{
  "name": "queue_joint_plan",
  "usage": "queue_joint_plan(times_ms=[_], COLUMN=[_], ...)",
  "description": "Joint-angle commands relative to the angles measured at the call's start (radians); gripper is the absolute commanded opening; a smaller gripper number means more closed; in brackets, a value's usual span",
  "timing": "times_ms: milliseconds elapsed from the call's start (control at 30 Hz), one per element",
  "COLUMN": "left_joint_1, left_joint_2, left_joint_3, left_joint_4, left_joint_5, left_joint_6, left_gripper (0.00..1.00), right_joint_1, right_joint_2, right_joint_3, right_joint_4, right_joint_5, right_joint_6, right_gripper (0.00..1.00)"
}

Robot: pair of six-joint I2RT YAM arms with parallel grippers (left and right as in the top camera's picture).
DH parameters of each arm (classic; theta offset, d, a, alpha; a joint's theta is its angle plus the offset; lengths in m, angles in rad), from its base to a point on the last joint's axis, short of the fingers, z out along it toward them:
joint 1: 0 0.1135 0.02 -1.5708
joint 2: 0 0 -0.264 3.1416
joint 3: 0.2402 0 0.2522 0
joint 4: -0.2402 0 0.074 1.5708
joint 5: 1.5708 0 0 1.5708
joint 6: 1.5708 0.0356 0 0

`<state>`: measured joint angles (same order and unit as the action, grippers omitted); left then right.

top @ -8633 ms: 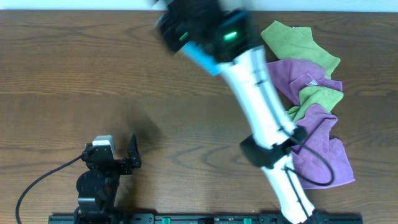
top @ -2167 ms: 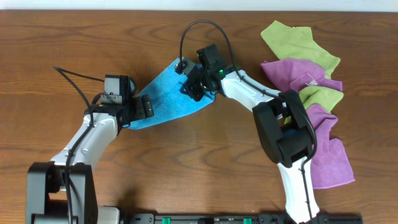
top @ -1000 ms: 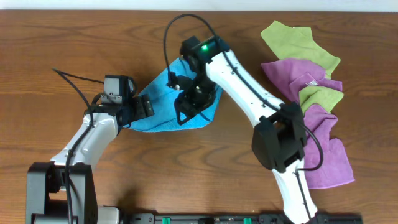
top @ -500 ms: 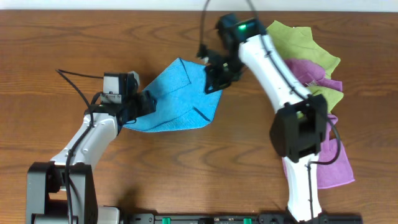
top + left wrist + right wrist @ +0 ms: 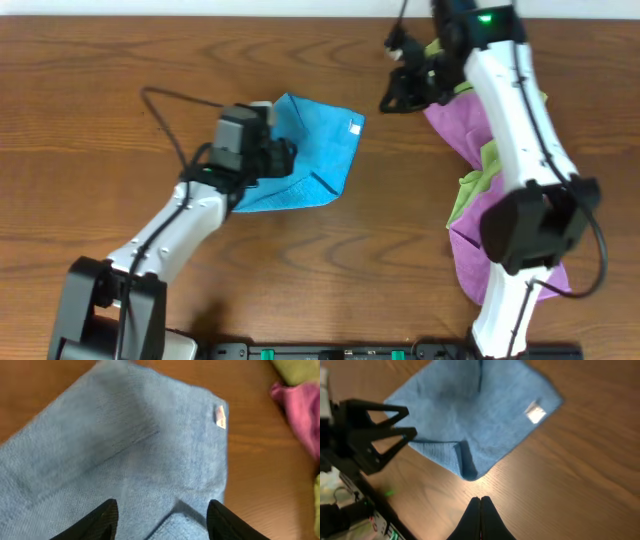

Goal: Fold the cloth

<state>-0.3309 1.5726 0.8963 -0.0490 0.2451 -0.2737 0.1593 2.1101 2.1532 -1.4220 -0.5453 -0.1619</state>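
Observation:
The sky-blue cloth (image 5: 318,148) lies flat on the wooden table, left of centre, with its white tag (image 5: 353,126) at the right corner and a folded-over flap along its near edge (image 5: 462,457). My left gripper (image 5: 286,159) hovers over the cloth's left part. Its fingers (image 5: 106,519) stand apart, open, with only the cloth's surface (image 5: 150,435) beneath them. My right gripper (image 5: 388,101) hangs at the back right, clear of the cloth. It is shut (image 5: 480,499) with nothing between the fingers, and bare wood lies below it.
A heap of purple cloths (image 5: 462,120) and lime-green cloths (image 5: 466,190) lies at the right, partly under my right arm. The purple edge (image 5: 300,407) shows at the right of the left wrist view. The table's far edge runs along the top.
My right gripper has left the cloth, shut, and swung away to the back right. My left gripper has moved right, onto the cloth. The cloth now lies flatter, with its tag showing.

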Motion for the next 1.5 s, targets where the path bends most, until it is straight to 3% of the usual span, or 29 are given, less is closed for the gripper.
queue_joint_plan(times_ms=[0,333,467,667,767,1100,1467], left_joint_1=[-0.036,-0.046,-0.047,-0.069,-0.090,-0.141,-0.142], left_joint_2=[0.007,0.197,0.298,0.404,0.414,0.436,0.464], left_joint_3=[0.087,0.286,0.369,0.414,0.414,0.414,0.414], left_joint_4=[-0.017,-0.100,-0.136,-0.167,-0.160,-0.127,-0.158], left_joint_5=[-0.253,-0.388,-0.388,-0.387,-0.386,-0.383,-0.382], left_joint_6=[0.114,0.310,0.351,0.368,0.386,0.480,0.499], left_gripper=[0.58,0.54,0.41,0.43,0.49,0.44,0.43], right_joint_1=[-0.047,-0.127,-0.126,-0.125,-0.125,-0.125,-0.125], right_joint_2=[-0.070,-0.194,-0.204,-0.204,-0.204,-0.204,-0.204], right_joint_3=[0.024,0.024,0.024,0.023,0.023,0.023,0.023], right_joint_4=[0.001,0.012,0.012,0.006,0.006,0.005,0.005], right_joint_5=[-0.004,-0.005,-0.005,-0.005,-0.004,-0.004,-0.004], right_joint_6=[-0.011,-0.011,-0.011,-0.011,-0.011,-0.011,-0.011], right_gripper=[0.01,0.02,0.01,0.02,0.02,0.02,0.02])
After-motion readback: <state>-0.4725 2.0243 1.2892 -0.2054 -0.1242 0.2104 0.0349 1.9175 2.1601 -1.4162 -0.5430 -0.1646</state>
